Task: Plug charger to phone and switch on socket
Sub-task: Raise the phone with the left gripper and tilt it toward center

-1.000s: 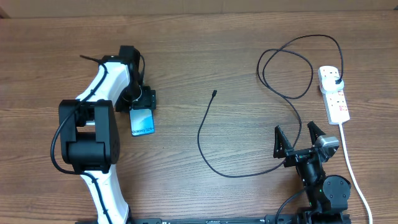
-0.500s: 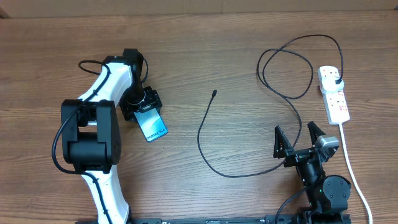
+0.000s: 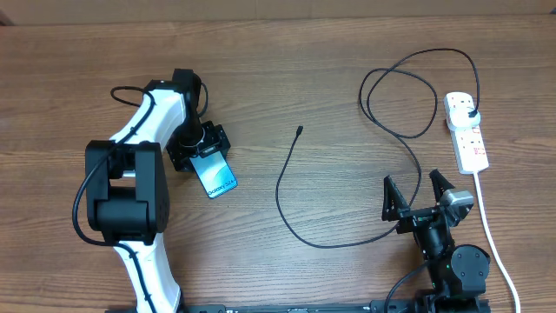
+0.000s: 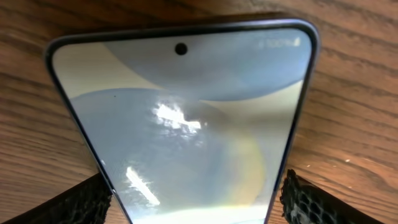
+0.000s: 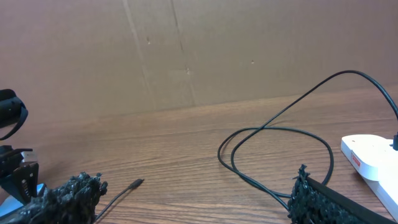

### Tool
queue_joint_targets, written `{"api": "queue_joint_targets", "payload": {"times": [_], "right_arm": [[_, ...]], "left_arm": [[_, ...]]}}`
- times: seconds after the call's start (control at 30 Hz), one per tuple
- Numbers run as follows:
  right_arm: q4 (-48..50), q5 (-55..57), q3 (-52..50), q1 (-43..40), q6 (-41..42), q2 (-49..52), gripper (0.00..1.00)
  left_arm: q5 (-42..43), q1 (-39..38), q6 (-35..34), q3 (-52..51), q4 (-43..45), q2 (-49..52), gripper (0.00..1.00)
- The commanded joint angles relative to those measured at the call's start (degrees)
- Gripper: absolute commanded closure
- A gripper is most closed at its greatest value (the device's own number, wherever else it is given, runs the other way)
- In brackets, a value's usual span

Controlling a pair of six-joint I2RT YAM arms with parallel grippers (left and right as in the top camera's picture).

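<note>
The phone lies on the wooden table at the left, screen up and turned diagonally. My left gripper is shut on its upper end. In the left wrist view the phone fills the frame between my two finger pads. The charger, a thin black cable, loops across the middle of the table with its connector tip free. Its black plug sits in the white socket at the far right. My right gripper is open and empty near the front edge, over the cable. The tip also shows in the right wrist view.
The socket's white cord runs down the right edge to the front. A brown cardboard wall stands behind the table. The cable makes a large loop at the back right.
My left gripper has swung the phone from roughly upright to a diagonal, its free end moving right and toward the front. The right arm, cable and socket have not moved.
</note>
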Motion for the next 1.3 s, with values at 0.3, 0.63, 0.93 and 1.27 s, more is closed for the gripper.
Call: {"api": "queue_joint_targets", "payload": {"times": [0.3,0.63,0.93,1.27], "right_arm": [[0.2,0.8,-0.6,0.3,-0.2,-0.5,0.0],[0.2,0.8,-0.6,0.3,-0.2,-0.5,0.0],[0.2,0.8,-0.6,0.3,-0.2,-0.5,0.0],[0.2,0.8,-0.6,0.3,-0.2,-0.5,0.0]], "left_arm": [[1.1,-2.0,-0.8,-9.2,6.3,3.3,0.11],[-2.6,-2.6,-1.0,-10.1,6.8,3.3,0.14],[-4.2,-5.1,-0.9,-10.1,7.5,3.3,0.22],[-4.2,-5.6,-0.5,-9.8,7.4,3.3,0.25]]}}
